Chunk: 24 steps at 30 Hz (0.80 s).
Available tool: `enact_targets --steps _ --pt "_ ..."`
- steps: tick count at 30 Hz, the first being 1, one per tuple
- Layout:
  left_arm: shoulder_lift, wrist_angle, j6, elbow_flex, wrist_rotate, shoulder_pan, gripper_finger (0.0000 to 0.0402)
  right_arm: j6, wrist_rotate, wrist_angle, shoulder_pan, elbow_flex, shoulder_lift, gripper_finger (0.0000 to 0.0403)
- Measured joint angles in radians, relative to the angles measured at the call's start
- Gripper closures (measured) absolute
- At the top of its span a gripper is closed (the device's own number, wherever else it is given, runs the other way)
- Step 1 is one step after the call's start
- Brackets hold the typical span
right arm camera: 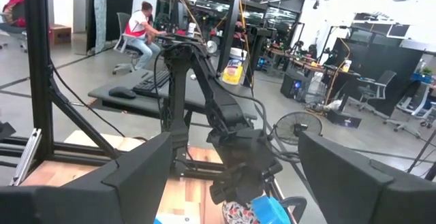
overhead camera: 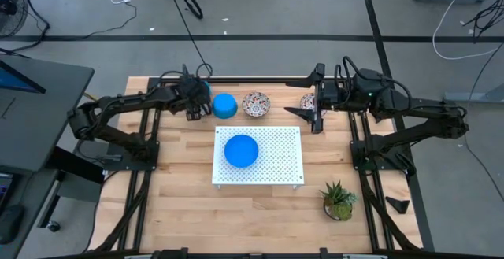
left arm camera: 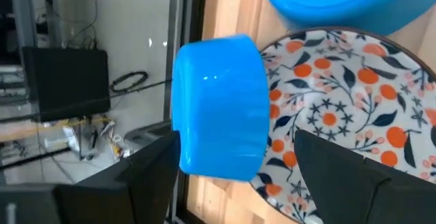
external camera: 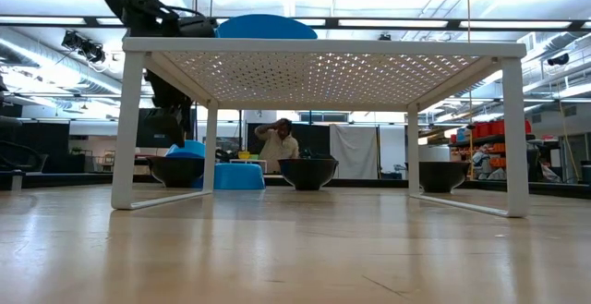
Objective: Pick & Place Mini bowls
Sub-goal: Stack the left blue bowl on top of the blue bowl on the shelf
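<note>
Near the surface's far edge, the left claw (overhead camera: 197, 100) hangs part open at a light, slippery blue bowl (left arm camera: 221, 108); the right claw (overhead camera: 313, 111) gapes empty.

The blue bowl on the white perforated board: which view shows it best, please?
The high view: the blue bowl shows whole, sitting on the white perforated board. The low view catches only its top edge above the board. Neither wrist view shows it.

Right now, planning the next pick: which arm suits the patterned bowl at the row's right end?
Right. Its open hand hangs by that patterned bowl; the left hand is farther off, at a blue bowl.
</note>
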<state>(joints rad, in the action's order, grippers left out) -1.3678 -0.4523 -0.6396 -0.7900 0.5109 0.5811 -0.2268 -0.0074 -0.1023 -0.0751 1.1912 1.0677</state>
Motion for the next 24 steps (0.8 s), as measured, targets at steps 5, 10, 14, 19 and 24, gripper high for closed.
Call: enact_targets --steps 5,10,14,19,24 --pt "0.0 0.025 -0.035 0.015 -0.019 0.017 0.0108 0.0 0.0 0.006 0.0 0.0 0.024 0.0082" --pt "-0.024 0.041 -0.067 0.014 -0.026 0.018 0.0108 0.0 0.0 0.012 0.0 0.0 0.063 0.0082" --pt "-0.077 0.069 -0.092 0.014 -0.031 0.018 0.0108 0.0 0.0 0.017 0.0 0.0 0.087 0.0082" --pt "-0.127 0.14 -0.082 0.014 0.04 0.018 0.0108 0.007 0.0 0.018 0.0 0.0 0.097 0.0082" --pt "-0.13 0.193 -0.079 0.014 0.053 0.019 0.0108 0.005 0.0 0.032 0.0 0.0 0.098 0.0082"
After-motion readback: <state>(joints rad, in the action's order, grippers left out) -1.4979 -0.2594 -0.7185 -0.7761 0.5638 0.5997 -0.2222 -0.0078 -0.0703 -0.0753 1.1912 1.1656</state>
